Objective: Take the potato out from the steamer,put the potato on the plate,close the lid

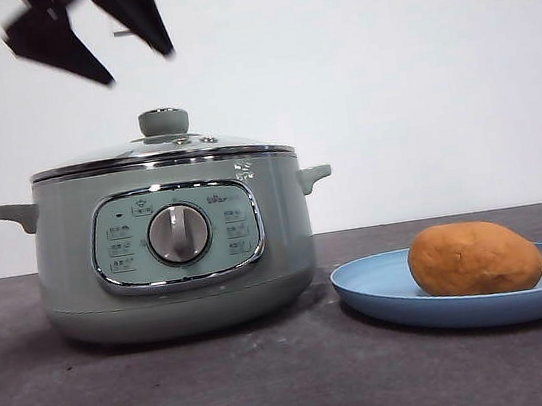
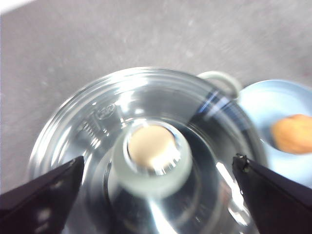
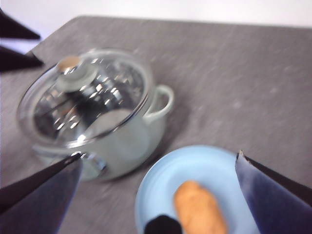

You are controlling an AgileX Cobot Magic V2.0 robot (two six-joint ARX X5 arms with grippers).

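Potato (image 1: 475, 258) lies on plate (image 1: 384, 288) beside lidded steamer (image 1: 70, 282)

Evenly, brightly lit against a white wall. Front view sharp, with soft shadows under the steamer (image 1: 174, 247) and plate (image 1: 384, 288). Both wrist views blurred; white glare streaking the lid (image 2: 97, 122) glass. Potato (image 3: 200, 207) soft and out of focus.

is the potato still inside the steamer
No, the potato lies on the plate beside the steamer, whose lid is on.
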